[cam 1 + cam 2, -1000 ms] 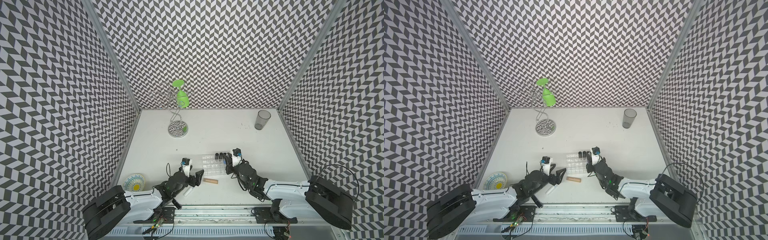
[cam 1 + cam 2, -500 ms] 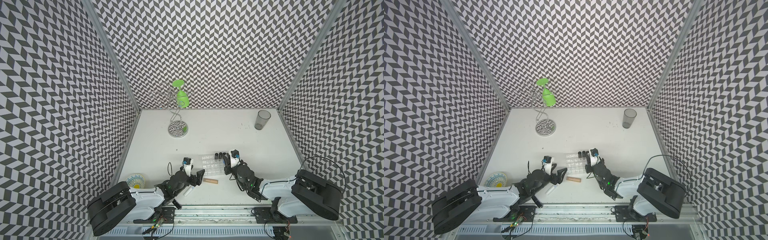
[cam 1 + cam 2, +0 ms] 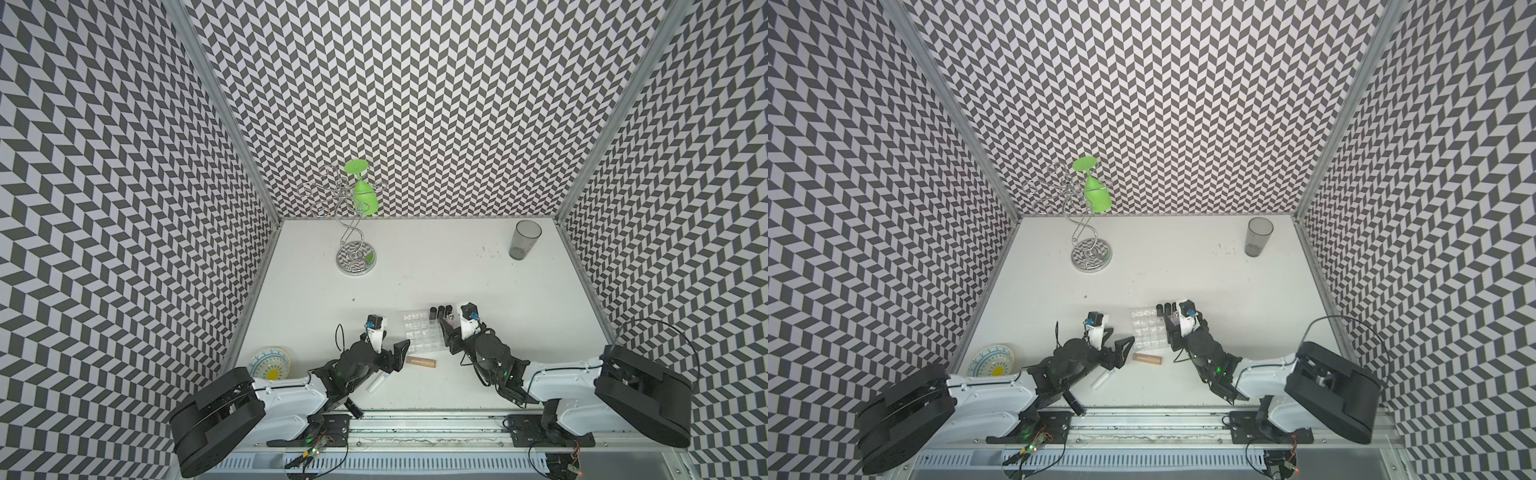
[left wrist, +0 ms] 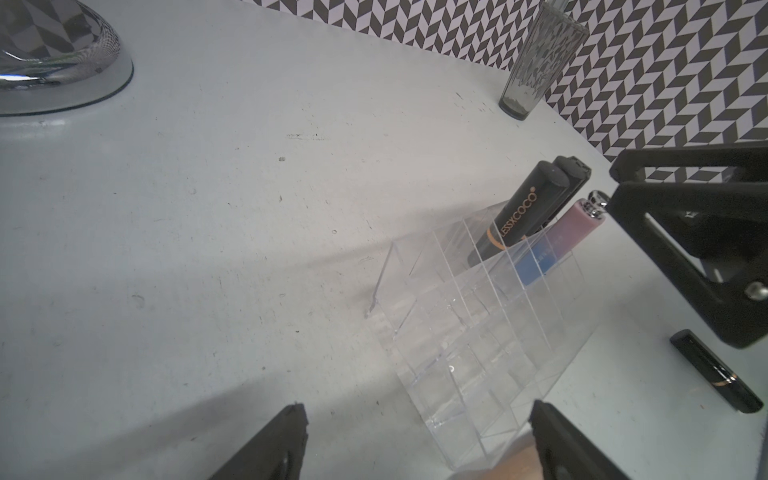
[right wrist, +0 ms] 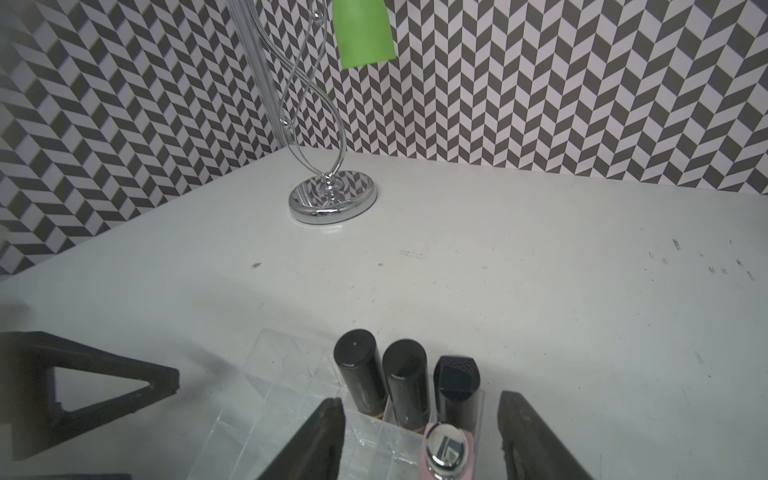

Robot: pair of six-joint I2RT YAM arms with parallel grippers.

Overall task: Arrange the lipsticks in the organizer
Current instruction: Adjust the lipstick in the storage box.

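Note:
The clear organizer (image 3: 417, 338) (image 3: 1146, 334) lies near the table's front. Three black lipsticks (image 3: 440, 311) (image 5: 405, 378) stand in its far row. Beside them a pink-to-blue lipstick (image 4: 557, 237) (image 5: 446, 457) stands in a cell, between the fingers of my open right gripper (image 5: 419, 436) (image 3: 446, 334), touching neither. My left gripper (image 4: 415, 440) (image 3: 388, 353) is open and empty at the organizer's near left corner. On the table lie a tan lipstick (image 3: 422, 362) (image 3: 1147, 357), a white lipstick (image 3: 377, 382) and a black lipstick (image 3: 353, 407). Another black lipstick (image 4: 715, 370) lies right of the organizer.
A chrome wire stand (image 3: 356, 257) holding a green cup stands at the back left. A grey tumbler (image 3: 524, 239) is at the back right. A patterned plate (image 3: 269, 365) sits at the front left by the wall.
My right gripper has opened and let go of the pink-to-blue lipstick, which now stands in the organizer. The left arm has barely moved.

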